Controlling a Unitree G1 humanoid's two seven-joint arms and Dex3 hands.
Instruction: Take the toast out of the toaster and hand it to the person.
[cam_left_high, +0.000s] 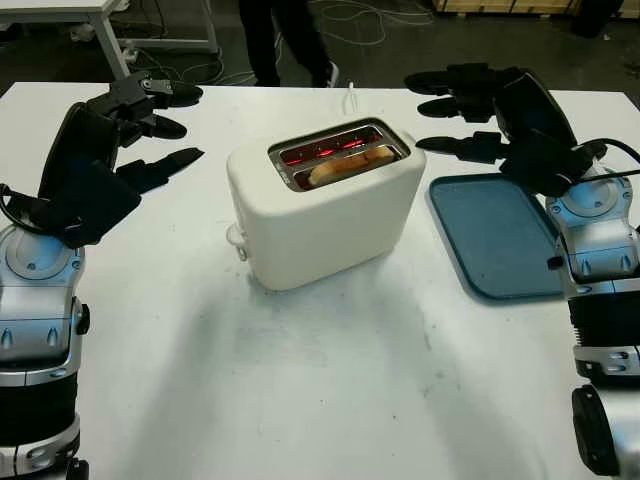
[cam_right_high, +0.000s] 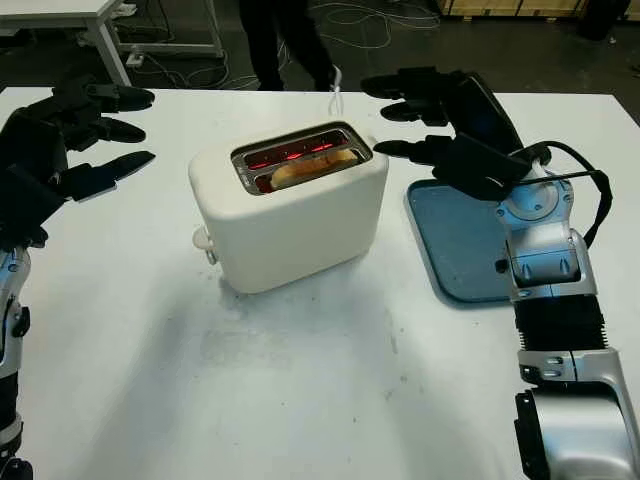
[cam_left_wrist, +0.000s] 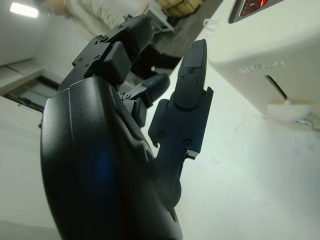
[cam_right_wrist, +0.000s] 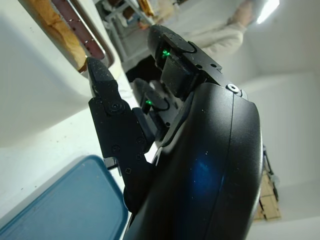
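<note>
White table (cam_left_high: 300, 400) (toaster (cam_left_high: 320, 215), blue tray (cam_left_high: 495, 235))

We find almost nothing we can read. The one piece of lettering stands on the toaster (cam_left_wrist: 280, 55): in the left wrist view, right of the frame's middle and just above the lever slot, a short row of raised or embossed letters runs across the cream side wall. The letters carry the shell's own colour and are too faint for us to spell out, so we cannot give the word or say whether it is a brand. From the head views, the toaster's walls show us no print, label or number that we can make out.
</note>
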